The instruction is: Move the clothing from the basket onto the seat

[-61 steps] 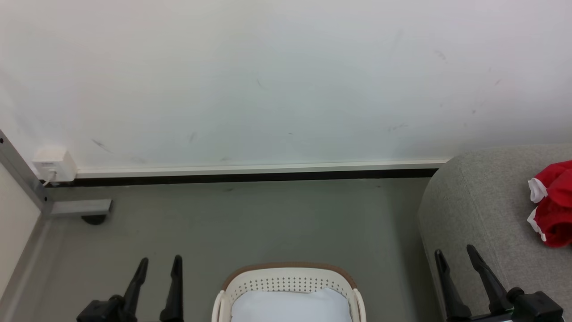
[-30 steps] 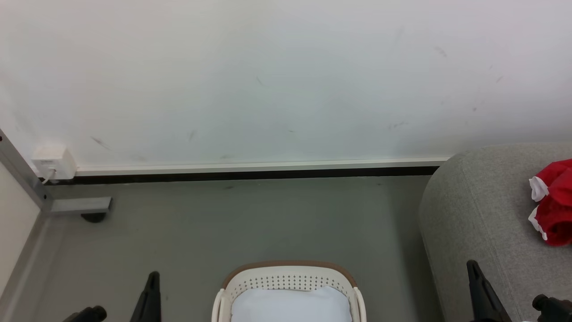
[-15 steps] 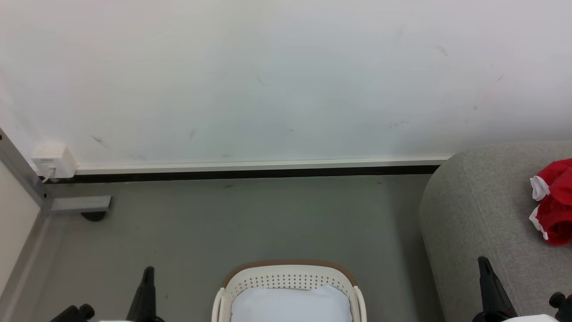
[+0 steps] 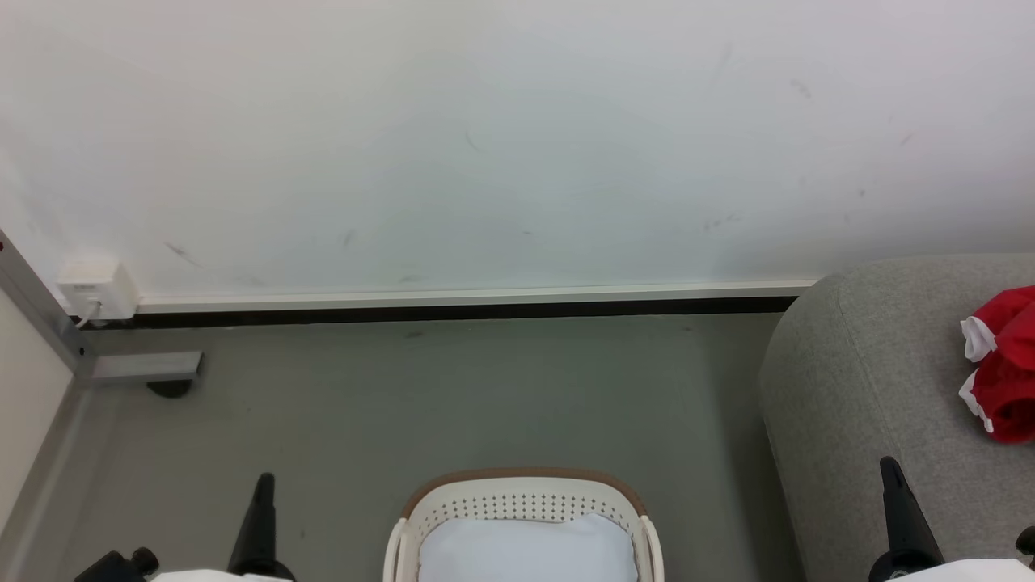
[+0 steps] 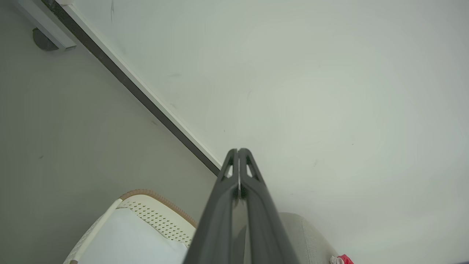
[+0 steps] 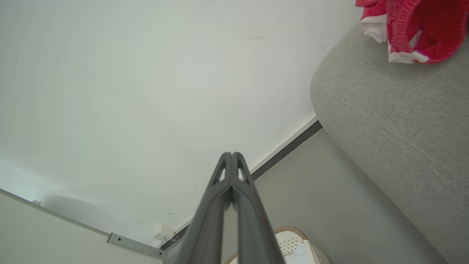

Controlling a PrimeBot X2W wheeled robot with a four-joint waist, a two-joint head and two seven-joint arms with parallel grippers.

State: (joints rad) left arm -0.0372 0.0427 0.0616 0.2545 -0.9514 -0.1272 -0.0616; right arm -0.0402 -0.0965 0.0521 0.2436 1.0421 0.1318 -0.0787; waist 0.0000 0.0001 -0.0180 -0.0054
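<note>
The red clothing [image 4: 1005, 372] with white trim lies bunched on the grey seat [image 4: 873, 388] at the right edge; the right wrist view shows the clothing [image 6: 410, 25] on the seat [image 6: 395, 117] too. On the floor at bottom centre stands the cream basket [image 4: 525, 505] with a brown rim, holding a pale white pad [image 4: 525, 554]. Left of the basket, my left gripper [image 4: 263, 493] is shut and holds nothing; its fingers [image 5: 239, 154] meet at the tips. Shut and holding nothing, my right gripper [image 4: 892, 477] stands in front of the seat, fingers [image 6: 231, 157] pressed together.
A white wall with a dark baseboard [image 4: 453, 314] runs behind the grey floor [image 4: 453, 404]. A white socket box [image 4: 90, 291] and a metal frame foot [image 4: 137, 368] sit at the left corner.
Both grippers went from open to shut and sank toward the bottom edge of the head view. The basket, seat and clothing stayed put.
</note>
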